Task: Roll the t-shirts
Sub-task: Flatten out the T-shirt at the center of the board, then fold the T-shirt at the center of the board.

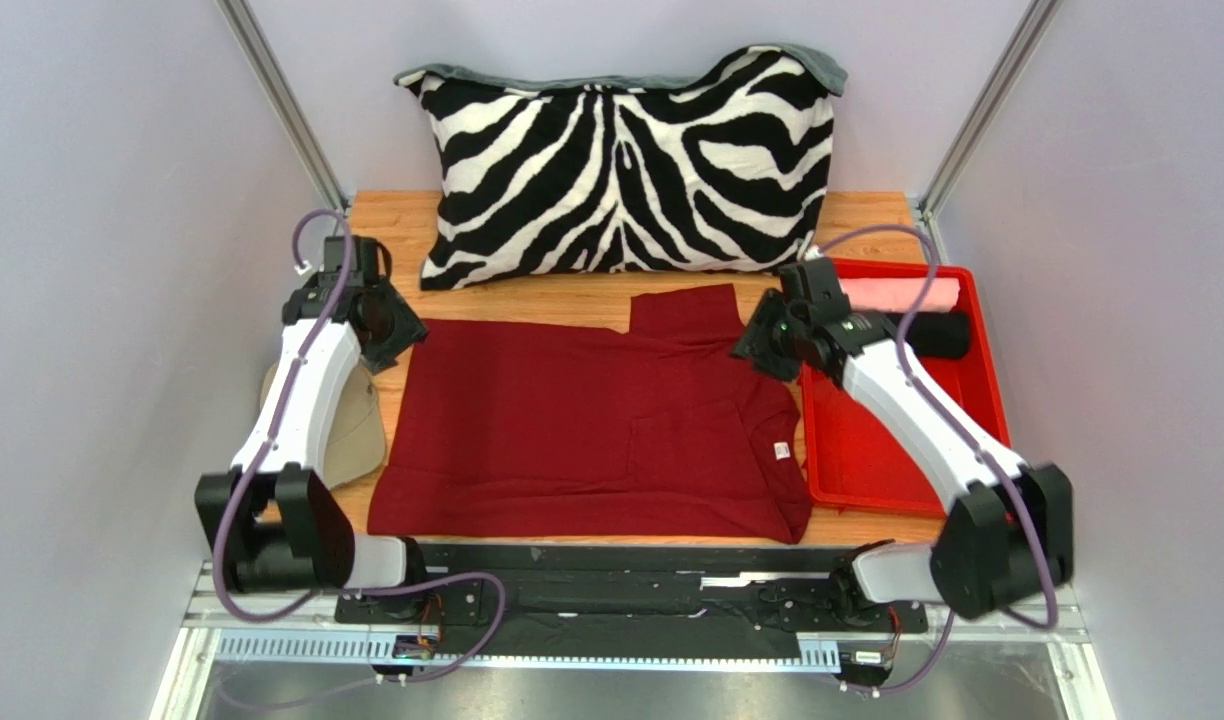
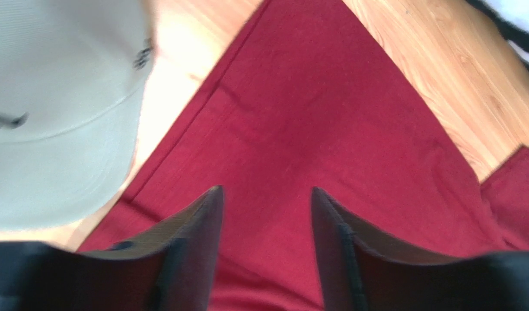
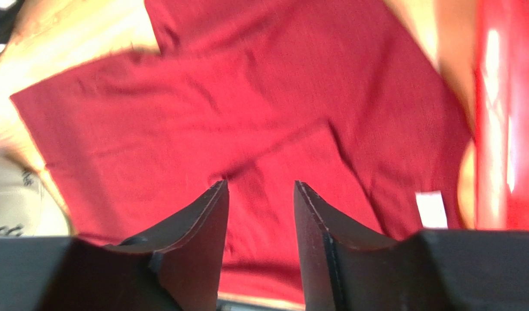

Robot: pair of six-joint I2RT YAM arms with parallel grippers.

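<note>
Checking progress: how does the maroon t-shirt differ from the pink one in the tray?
The maroon t-shirt lies spread flat; the pink t-shirt is rolled up. The maroon one rests on the table, the pink one inside the red tray, at its far end. Both are plain, single-coloured.

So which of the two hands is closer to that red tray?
Right. The right hand hangs just beside the red tray, over the maroon shirt; the left hand is over the shirt's opposite end.

Place: robot lab test cell.
Walls: plain pale panels (image 1: 107,225) on left, right, far sides.
Frame: metal posts (image 1: 283,105) at far corners.
Bench: wooden bench (image 1: 551,300), slotted metal rail (image 1: 603,648) along near edge.
Arms: two cabled arms (image 1: 306,398) bolted there.
</note>
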